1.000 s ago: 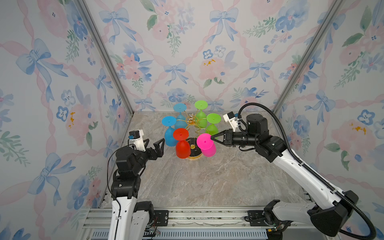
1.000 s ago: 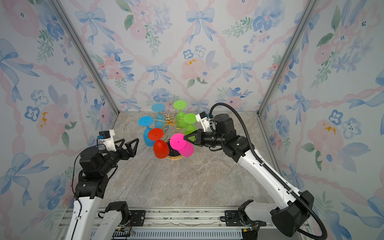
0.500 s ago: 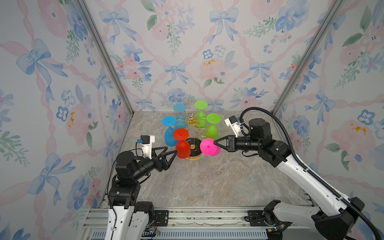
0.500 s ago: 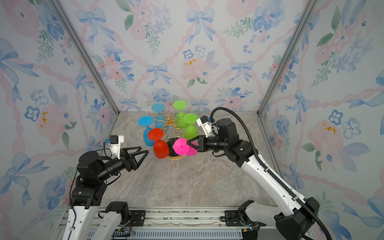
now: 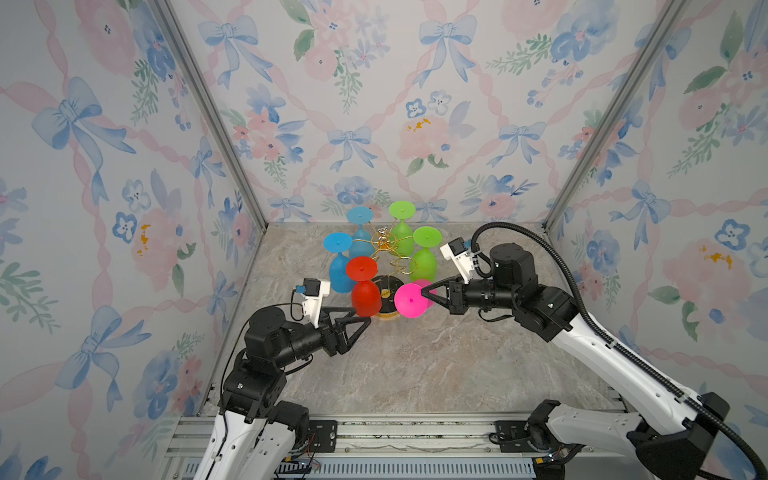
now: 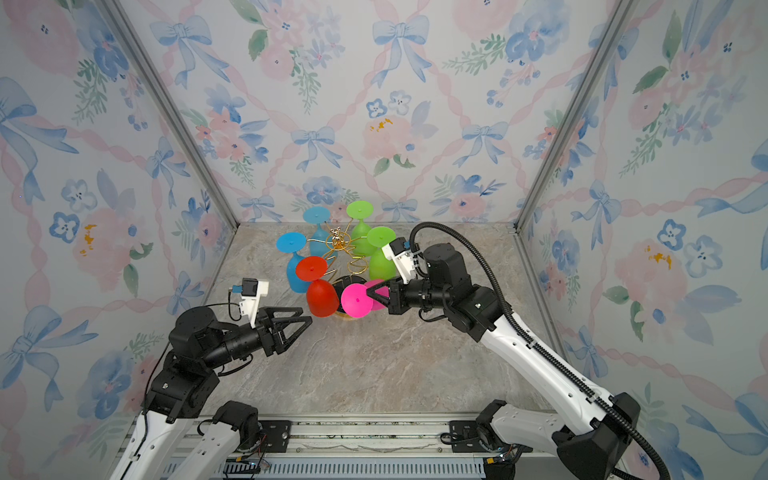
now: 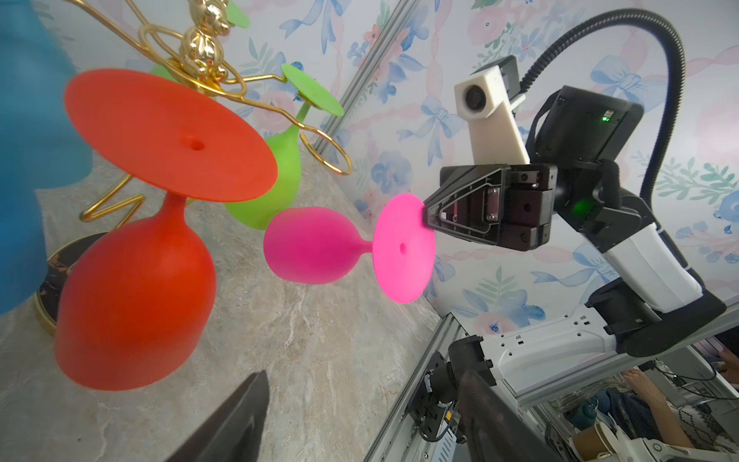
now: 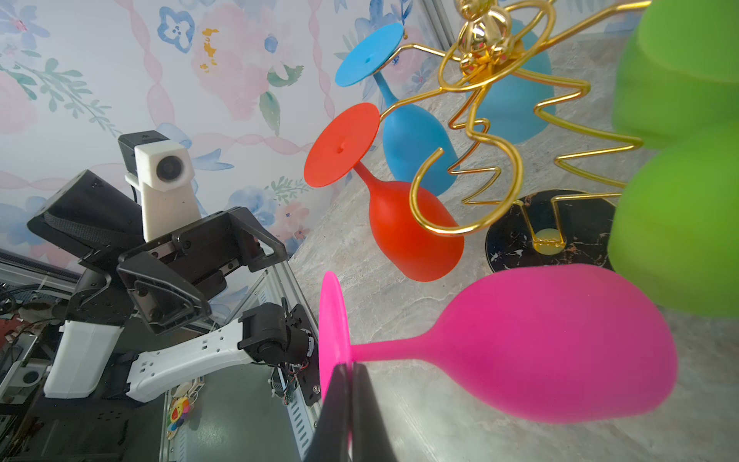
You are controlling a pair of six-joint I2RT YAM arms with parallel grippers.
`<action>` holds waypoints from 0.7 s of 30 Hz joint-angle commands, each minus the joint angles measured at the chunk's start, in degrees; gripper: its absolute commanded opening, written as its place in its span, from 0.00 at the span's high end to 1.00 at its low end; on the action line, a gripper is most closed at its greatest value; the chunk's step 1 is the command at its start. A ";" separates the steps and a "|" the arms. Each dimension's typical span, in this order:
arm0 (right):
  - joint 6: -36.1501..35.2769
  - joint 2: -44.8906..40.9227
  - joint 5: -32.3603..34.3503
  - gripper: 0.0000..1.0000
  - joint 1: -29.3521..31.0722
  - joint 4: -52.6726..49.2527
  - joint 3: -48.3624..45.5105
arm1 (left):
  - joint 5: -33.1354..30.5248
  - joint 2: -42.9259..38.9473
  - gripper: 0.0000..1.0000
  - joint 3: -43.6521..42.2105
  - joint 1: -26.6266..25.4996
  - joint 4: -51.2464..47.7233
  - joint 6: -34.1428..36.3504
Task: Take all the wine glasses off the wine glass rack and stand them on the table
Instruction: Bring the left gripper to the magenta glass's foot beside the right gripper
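- Right wrist view: pink glass (image 8: 540, 348) was held on its side, stem level, clear of the rack (image 8: 480, 36).
- Look: opaque matte hot pink w/ egg-shaped bowl, thin stem and flat round foot; small hole at foot's ctr showed in left wrist view.
- Right gripper (image 8: 352, 366) was clamped on the foot's rim, fingers pressed together on the disc's edge.
- Both top views: pink glass was held just beside the rack's base (image 5: 384, 293) on the right arm's side, bowl toward a green glass (image 5: 423, 264). Bowl was clear of the table (image 5: 415, 365).
- Rack: gold wire arms w/ looped ends round a ctr post topped by a gold knob, zigzag wire lower down. Base was round, black marbled, gold-rimmed.
- One loop (image 8: 413, 200) was empty.
- Five glasses hung upside down by their feet: red glass (image 5: 365, 297), 2 blue (image 5: 340, 274), 2 green.
- Left gripper (image 6: 306, 314) had jaws apart and held nothing, w/ tips just beside the red glass's bowl.
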 commanded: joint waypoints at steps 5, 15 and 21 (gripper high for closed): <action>-1.75 -1.45 2.25 1.00 0.72 2.76 -3.04 | -11.28 5.65 0.24 1.54 -11.16 4.62 -0.92; -2.91 -7.05 4.23 1.00 0.83 4.09 -7.44 | -14.94 11.41 0.31 -0.58 -20.63 18.59 -6.65; -2.47 -10.36 4.58 1.00 0.83 5.23 -9.25 | -15.81 14.61 0.35 -0.24 -23.54 21.99 -7.83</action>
